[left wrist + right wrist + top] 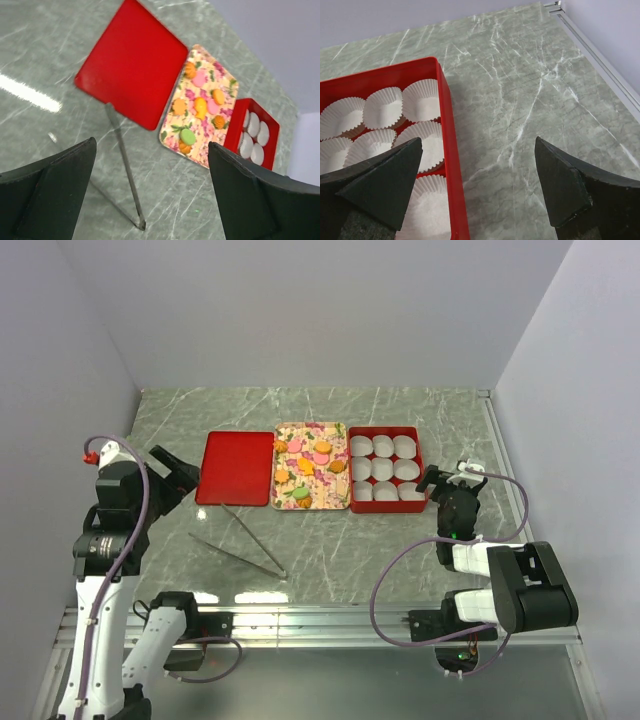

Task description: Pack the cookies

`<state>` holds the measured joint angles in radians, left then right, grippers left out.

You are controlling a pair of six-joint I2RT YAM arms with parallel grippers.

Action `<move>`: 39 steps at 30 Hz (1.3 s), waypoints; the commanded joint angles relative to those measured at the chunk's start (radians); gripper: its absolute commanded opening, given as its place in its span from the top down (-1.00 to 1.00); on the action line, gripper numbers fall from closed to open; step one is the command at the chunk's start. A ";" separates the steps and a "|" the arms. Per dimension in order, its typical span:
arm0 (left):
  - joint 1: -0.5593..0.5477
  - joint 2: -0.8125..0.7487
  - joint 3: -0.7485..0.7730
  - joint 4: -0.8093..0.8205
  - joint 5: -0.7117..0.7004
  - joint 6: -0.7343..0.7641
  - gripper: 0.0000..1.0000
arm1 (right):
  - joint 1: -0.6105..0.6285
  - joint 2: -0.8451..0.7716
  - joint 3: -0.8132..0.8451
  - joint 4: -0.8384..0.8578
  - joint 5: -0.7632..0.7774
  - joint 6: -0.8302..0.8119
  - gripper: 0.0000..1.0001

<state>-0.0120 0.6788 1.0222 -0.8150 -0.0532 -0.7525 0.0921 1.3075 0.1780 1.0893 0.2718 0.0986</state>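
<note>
Several small round cookies (321, 448) in orange, pink and green lie on a cream floral tray (340, 427) at the table's middle; they also show in the left wrist view (200, 106). A red box (386, 431) with white paper cups stands right of the tray, and shows in the right wrist view (451, 150). My left gripper (178, 476) is open and empty, left of the red lid (236, 467). My right gripper (448, 480) is open and empty, just right of the box.
Metal tongs (240, 540) lie on the marble table in front of the lid, also in the left wrist view (125, 170). A metal rail (600, 55) runs along the table's right edge. Grey walls enclose the table.
</note>
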 commanded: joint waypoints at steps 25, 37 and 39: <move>0.000 -0.087 -0.158 -0.392 0.170 -0.158 -0.99 | 0.004 -0.008 0.025 0.053 0.012 0.001 -1.00; -0.284 0.224 -0.003 -0.407 -0.098 -0.450 -0.99 | 0.003 -0.010 0.025 0.053 0.010 0.000 -1.00; -0.426 0.344 0.106 -0.498 -0.183 -0.580 -0.99 | 0.003 -0.008 0.023 0.054 0.010 0.001 -1.00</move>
<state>-0.2798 0.8974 0.9703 -1.2697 -0.0708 -1.1393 0.0921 1.3075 0.1780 1.0897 0.2714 0.0986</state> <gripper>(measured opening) 0.995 0.997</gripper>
